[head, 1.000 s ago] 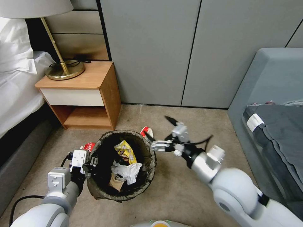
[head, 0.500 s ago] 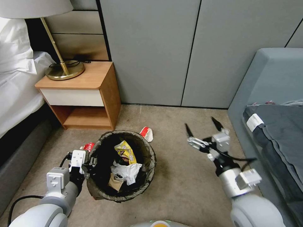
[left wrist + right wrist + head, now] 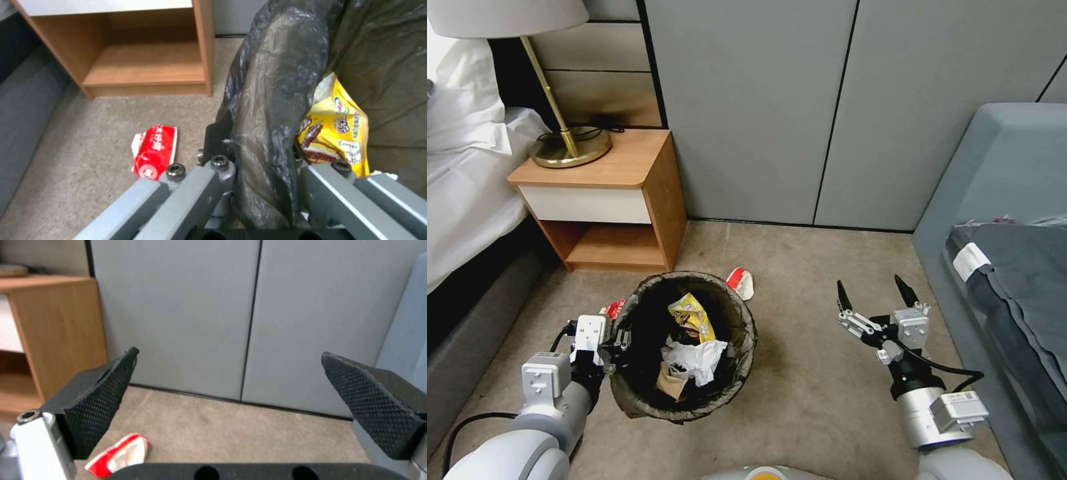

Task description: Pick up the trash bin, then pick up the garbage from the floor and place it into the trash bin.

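The trash bin [image 3: 748, 331], lined with a dark bag, is held up above the beige floor [image 3: 807, 393]. My left gripper [image 3: 618, 343] is shut on its near-left rim, with the bag-covered rim pinched between the fingers of that gripper [image 3: 262, 150]. Inside lie a yellow wrapper [image 3: 692, 318], white tissue [image 3: 695, 356] and brown paper [image 3: 670, 385]. One red-white wrapper [image 3: 740, 282] lies on the floor behind the bin, another [image 3: 614, 309] by its left side [image 3: 153, 151]. My right gripper [image 3: 874, 295] hovers open and empty to the right of the bin, and this gripper [image 3: 236, 400] faces the wall.
A wooden nightstand [image 3: 607, 193] with a brass lamp [image 3: 568, 147] stands behind the bin to the left, beside a bed [image 3: 460, 200]. A grey sofa [image 3: 1000, 220] bounds the right side. Grey wall panels [image 3: 827, 113] close off the back.
My right arm swung away from the bin's right rim to open floor on the right, its gripper staying open. The left gripper kept its hold on the rim. The camera shifted slightly.
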`<state>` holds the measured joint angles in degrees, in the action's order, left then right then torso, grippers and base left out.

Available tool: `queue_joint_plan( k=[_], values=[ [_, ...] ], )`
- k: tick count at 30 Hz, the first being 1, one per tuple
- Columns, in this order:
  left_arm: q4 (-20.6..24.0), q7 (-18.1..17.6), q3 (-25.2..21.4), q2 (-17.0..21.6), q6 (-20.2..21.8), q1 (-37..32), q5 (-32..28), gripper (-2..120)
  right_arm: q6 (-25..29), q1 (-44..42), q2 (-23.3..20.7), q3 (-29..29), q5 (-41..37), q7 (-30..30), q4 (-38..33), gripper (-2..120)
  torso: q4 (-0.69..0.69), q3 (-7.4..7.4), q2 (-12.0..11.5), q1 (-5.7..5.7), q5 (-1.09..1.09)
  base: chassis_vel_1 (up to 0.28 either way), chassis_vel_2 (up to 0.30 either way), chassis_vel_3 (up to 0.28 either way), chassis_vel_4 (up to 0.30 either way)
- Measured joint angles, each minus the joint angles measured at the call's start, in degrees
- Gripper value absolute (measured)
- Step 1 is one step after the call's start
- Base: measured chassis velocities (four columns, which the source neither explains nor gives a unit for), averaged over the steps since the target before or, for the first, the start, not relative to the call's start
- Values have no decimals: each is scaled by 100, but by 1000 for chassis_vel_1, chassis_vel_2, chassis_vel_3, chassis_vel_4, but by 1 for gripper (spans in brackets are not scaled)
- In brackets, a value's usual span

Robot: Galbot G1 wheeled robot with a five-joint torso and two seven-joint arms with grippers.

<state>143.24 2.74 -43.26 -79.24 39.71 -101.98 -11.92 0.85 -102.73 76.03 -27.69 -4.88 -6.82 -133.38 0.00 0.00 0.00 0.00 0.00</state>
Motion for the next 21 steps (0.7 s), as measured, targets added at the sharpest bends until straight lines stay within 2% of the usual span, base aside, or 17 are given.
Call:
queue_joint_plan(
  k=[21],
  values=[
    [0,54,31,-11,-43,34,18,3,538,-324,85,-307,-8,-348,371,100,0,0,0,0,0,22,25,24,24]
  ],
)
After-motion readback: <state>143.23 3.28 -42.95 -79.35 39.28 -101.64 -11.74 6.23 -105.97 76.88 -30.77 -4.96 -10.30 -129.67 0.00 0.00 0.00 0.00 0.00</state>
